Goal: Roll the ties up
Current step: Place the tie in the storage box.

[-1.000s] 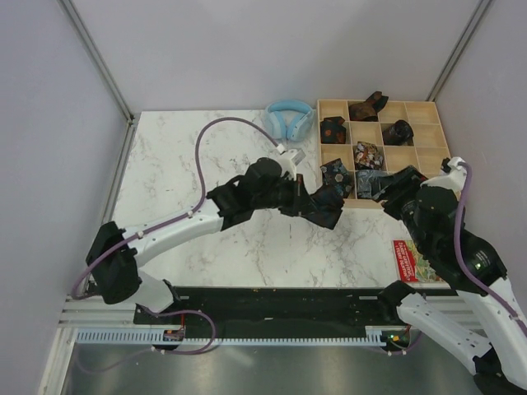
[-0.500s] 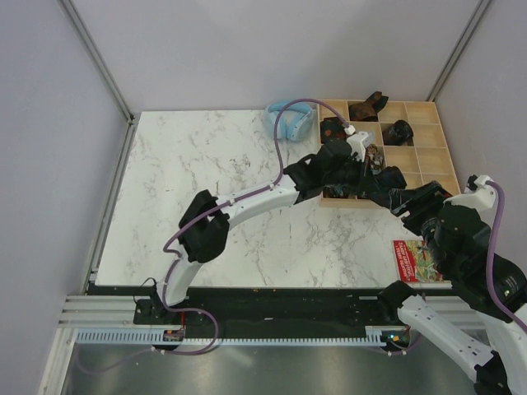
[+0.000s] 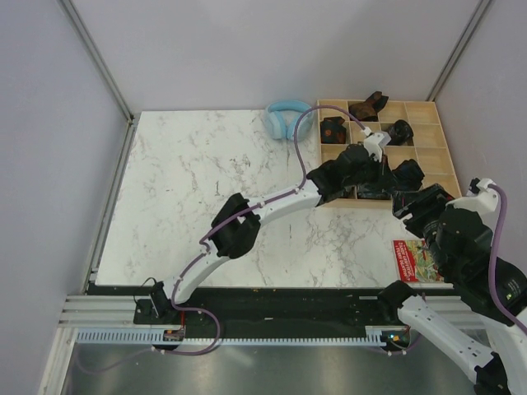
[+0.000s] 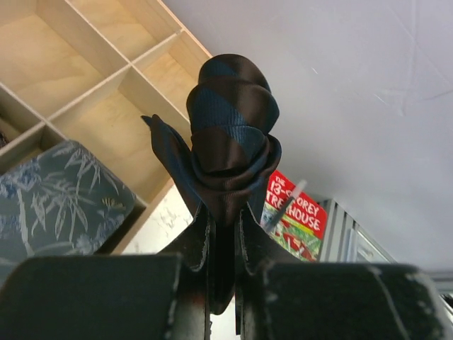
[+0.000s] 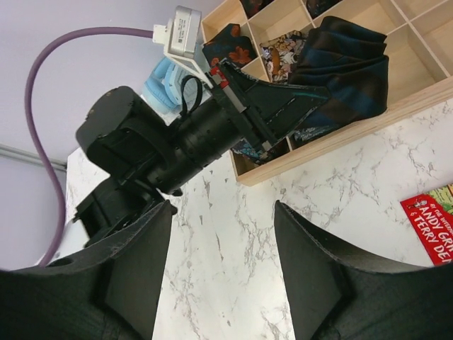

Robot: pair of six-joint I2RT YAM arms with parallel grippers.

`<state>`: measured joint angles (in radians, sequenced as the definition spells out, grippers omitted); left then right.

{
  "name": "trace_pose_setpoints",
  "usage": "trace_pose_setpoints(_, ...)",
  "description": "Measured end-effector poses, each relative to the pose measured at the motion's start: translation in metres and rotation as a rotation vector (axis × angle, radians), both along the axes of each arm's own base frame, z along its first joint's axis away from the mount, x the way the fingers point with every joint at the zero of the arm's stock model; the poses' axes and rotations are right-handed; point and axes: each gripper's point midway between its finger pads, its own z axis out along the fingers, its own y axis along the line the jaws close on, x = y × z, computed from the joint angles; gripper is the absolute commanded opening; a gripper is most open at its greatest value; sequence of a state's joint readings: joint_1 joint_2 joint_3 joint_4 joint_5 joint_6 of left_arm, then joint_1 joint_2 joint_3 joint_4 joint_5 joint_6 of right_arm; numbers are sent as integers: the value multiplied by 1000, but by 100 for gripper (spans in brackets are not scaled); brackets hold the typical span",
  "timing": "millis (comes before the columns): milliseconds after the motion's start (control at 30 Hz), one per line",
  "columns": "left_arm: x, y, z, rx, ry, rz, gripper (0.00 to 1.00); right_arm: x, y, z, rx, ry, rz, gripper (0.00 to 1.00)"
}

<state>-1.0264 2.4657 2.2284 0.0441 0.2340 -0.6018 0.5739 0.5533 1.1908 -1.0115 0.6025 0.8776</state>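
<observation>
My left gripper [image 3: 397, 176] is shut on a rolled tie [image 3: 409, 174] with dark brown and blue stripes. It holds the roll over the front right compartments of the wooden tray [image 3: 438, 105]. In the left wrist view the roll [image 4: 233, 134] sticks up from between the shut fingers [image 4: 199, 241], with an empty compartment [image 4: 106, 127] behind it. The right wrist view shows the same roll [image 5: 347, 64] over the tray. My right gripper [image 5: 223, 241] is open and empty above bare marble in front of the tray. Other rolled ties [image 3: 366, 107] fill several compartments.
Light blue headphones [image 3: 284, 119] lie at the tray's back left corner. A red book [image 3: 412, 262] lies on the table in front of the tray, near my right arm. A blue-grey leaf-patterned tie [image 4: 56, 191] sits in a front compartment.
My left arm has reached right, carrying the rolled tie from the tray's front left corner to above the tray's front right cells. My right arm has drawn back toward the near edge.
</observation>
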Motion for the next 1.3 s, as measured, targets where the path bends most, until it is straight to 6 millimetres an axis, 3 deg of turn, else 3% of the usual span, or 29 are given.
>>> trace_pose_setpoints(400,27,-35,-37,-94,-105,127,2,-3,-1,-14,-10,17,3,68)
trace_pose_setpoints(833,39,-50,-73,-123,-203,248,3,0,0,-32,-49,57,5,68)
trace_pose_setpoints(933,43,-48,-73,-122,-207,284,35,0,0,-33,-54,57,6,69)
trace_pose_setpoints(967,45,-47,-72,-126,-208,292,53,0,0,-33,-55,58,6,69)
trace_pose_setpoints(1067,47,-47,-64,-145,-227,299,66,0,0,-33,-58,58,7,70)
trace_pose_setpoints(1300,45,-49,-55,-177,-245,286,81,1,0,-33,-57,57,7,70)
